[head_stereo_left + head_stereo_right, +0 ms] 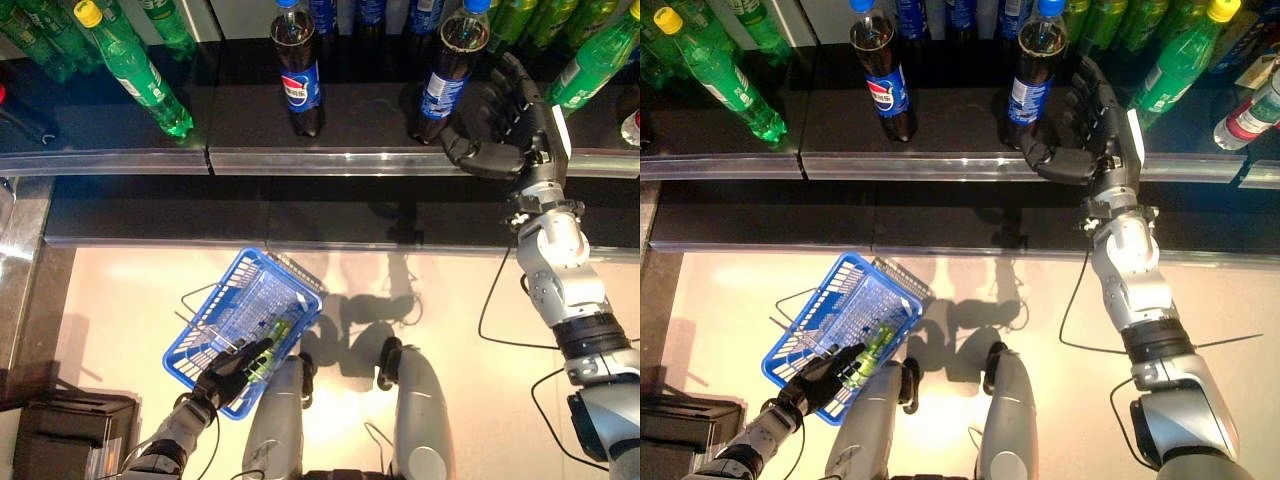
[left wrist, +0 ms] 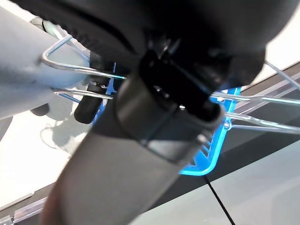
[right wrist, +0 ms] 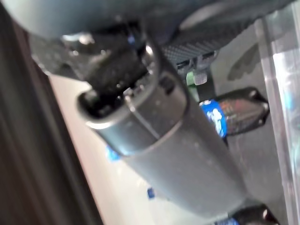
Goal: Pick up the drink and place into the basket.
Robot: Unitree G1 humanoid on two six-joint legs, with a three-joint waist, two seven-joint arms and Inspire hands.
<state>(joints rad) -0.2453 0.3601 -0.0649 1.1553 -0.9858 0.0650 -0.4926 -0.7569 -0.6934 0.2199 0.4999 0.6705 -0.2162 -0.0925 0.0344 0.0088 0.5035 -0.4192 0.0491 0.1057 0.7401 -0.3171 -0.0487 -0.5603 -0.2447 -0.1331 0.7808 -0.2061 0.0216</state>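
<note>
**Q:** Lowest in the head views, nearest the camera, what shows?

**A:** Down at the lower left, the left robot hand (image 1: 232, 372) is at the near edge of the blue basket (image 1: 215, 300). Its dark fingers are curled around the basket's wire handles, so it is closed on them. In its own wrist view, thin wire handles and blue plastic show just past the arm.

**Q:** What is in the basket?

**A:** A green bottle (image 1: 272, 343) lies inside, at the near corner, just beside the fingers of that hand. The basket hangs tilted above the pale floor (image 1: 120, 300).

**Q:** And the drink itself?

**A:** Two cola bottles stand upright on the dark shelf (image 1: 250, 130). The left cola bottle (image 1: 298, 75) stands apart from the hand. The right cola bottle (image 1: 445, 70) is the one just beside the right robot hand (image 1: 505, 125).

**Q:** Is that hand holding it?

**A:** No. Its fingers are spread wide and fairly straight, with the thumb pointing toward the base of the bottle. The palm sits close to the bottle's right side, but nothing is clasped.

**Q:** Anything else on the shelf?

**A:** A green soda bottle (image 1: 130, 65) leans at the far left, and another green bottle (image 1: 595, 60) leans at the far right, behind the open hand.
</note>
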